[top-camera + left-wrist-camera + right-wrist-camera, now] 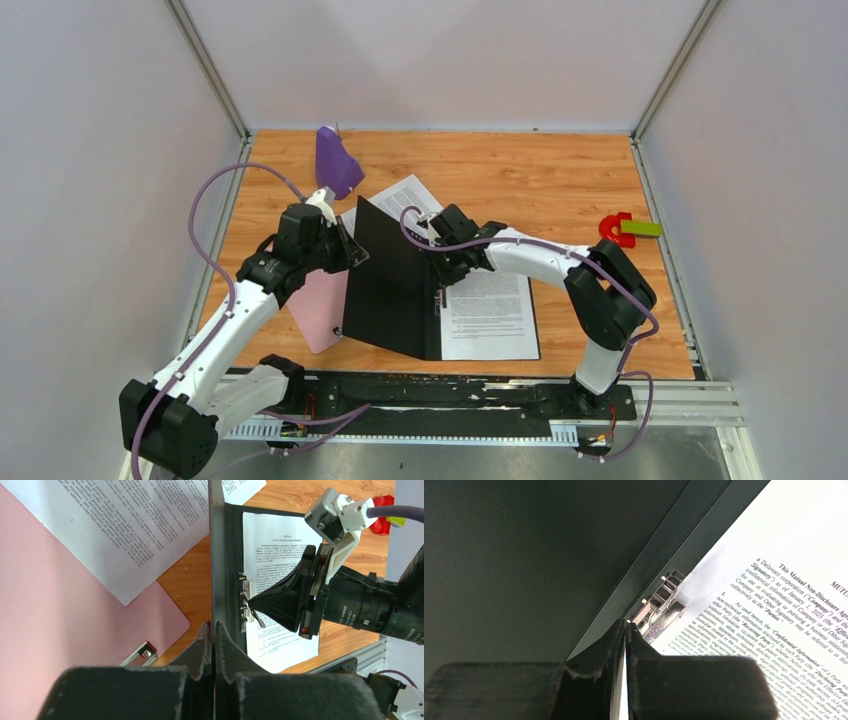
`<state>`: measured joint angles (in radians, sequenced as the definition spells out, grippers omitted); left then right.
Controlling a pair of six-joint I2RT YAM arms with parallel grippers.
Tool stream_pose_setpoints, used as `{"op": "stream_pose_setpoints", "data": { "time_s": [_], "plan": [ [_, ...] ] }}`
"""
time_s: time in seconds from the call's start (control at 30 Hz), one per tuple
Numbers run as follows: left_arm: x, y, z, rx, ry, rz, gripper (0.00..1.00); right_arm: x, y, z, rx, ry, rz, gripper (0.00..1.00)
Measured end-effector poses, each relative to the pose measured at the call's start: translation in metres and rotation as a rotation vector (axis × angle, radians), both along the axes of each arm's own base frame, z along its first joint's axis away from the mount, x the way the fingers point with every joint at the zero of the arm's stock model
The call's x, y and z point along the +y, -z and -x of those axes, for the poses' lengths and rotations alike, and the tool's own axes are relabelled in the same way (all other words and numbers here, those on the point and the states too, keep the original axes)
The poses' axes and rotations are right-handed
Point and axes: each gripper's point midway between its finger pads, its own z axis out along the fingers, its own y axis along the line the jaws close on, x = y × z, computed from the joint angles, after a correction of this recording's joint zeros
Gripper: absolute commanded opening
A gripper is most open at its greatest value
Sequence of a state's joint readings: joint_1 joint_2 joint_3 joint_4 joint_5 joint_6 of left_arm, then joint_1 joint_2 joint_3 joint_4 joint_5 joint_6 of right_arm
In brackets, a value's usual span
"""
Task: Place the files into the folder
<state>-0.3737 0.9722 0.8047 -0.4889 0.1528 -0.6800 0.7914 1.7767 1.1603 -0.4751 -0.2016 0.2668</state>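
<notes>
1. Progress is looking about half made. One sheet (pixel 495 305) is lying on the right half of the open folder (pixel 385 290), with its left edge at the metal clip (pixel 659 602). I cannot tell whether the clip is clamping it.
2. I am pinching the folder's raised cover with my left gripper (pixel 212 630), which is closed tight on the cover's edge and standing it upright.
3. My right gripper (pixel 625 627) is sitting with its fingers all but together. It is holding nothing I can see, and its tips are touching the metal clip.
4. The second sheet (pixel 125 530) is lying outside the folder, on the far side of the cover. Part of it is resting on the pink clipboard (pixel 60 630) and part on the surface (pixel 520 170).
5. As I judge it, that sheet is waiting to be carried across and laid on the first. After that come clamping the clip and lowering the cover.
</notes>
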Motion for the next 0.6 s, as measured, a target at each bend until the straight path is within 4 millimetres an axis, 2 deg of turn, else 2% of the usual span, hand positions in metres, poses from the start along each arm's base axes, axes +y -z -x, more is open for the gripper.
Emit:
{"op": "stream_pose_setpoints", "data": {
  "time_s": [0.33, 0.6],
  "plan": [
    [-0.001, 0.001, 0.002, 0.009, 0.002, -0.001, 0.00, -0.003, -0.004, 0.006, 0.028, -0.013, 0.018, 0.07],
    [0.000, 0.002, 0.003, 0.014, -0.002, -0.005, 0.00, -0.004, -0.007, 0.011, 0.045, -0.026, 0.013, 0.11]
  ]
}}
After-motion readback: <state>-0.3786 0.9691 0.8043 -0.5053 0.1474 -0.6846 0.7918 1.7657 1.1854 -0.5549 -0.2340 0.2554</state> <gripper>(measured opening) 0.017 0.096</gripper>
